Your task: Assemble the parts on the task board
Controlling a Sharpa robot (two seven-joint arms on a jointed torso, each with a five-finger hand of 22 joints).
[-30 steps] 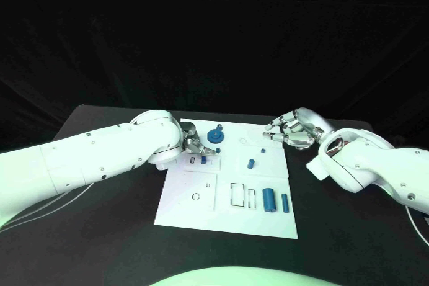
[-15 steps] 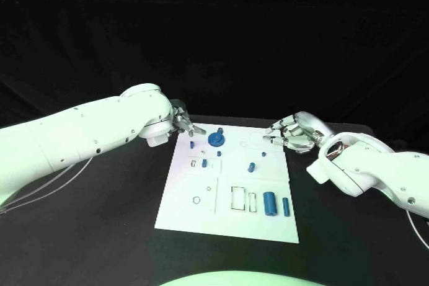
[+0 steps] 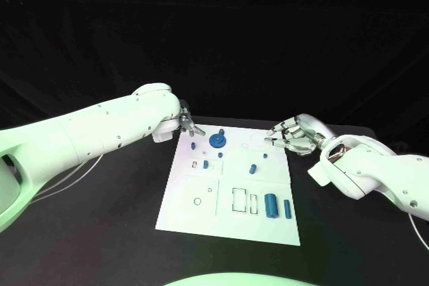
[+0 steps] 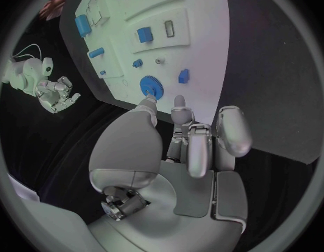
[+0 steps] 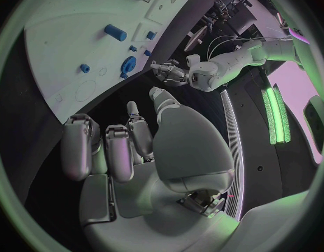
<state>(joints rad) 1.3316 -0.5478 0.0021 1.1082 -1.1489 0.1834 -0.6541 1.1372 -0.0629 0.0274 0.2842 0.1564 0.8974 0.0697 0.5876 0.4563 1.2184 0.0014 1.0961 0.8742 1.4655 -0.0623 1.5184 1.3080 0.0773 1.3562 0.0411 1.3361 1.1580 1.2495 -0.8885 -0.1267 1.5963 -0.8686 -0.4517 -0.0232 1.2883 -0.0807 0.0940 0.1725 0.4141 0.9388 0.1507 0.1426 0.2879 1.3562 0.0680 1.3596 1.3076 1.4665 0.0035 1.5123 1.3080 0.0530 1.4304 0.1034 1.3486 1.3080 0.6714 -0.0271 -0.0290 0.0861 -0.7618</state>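
The white task board (image 3: 190,214) lies in the middle of the black table. On it stand a blue gear (image 3: 217,138), a small blue peg (image 3: 193,146), a blue block in a slot (image 3: 204,164), a short blue cylinder (image 3: 252,169) and a small blue piece (image 3: 265,154). Two longer blue cylinders (image 3: 270,205) lie near the front right. My left hand (image 3: 186,123) hovers off the board's far left corner, fingers apart and holding nothing; its wrist view shows its fingertips (image 4: 177,102) just short of the gear (image 4: 152,86). My right hand (image 3: 291,134) hangs empty by the far right corner.
Empty outlined slots (image 3: 238,197) and a small ring (image 3: 196,201) mark the board's near half. Bare black table surrounds the board. The right wrist view shows the left hand (image 5: 169,71) beyond the gear (image 5: 128,65); the left wrist view shows the right hand (image 4: 57,98) across the board.
My left hand has moved away from the slot area at the board's left and drawn back to the far left corner, leaving the blue block in its slot. The right hand has barely moved.
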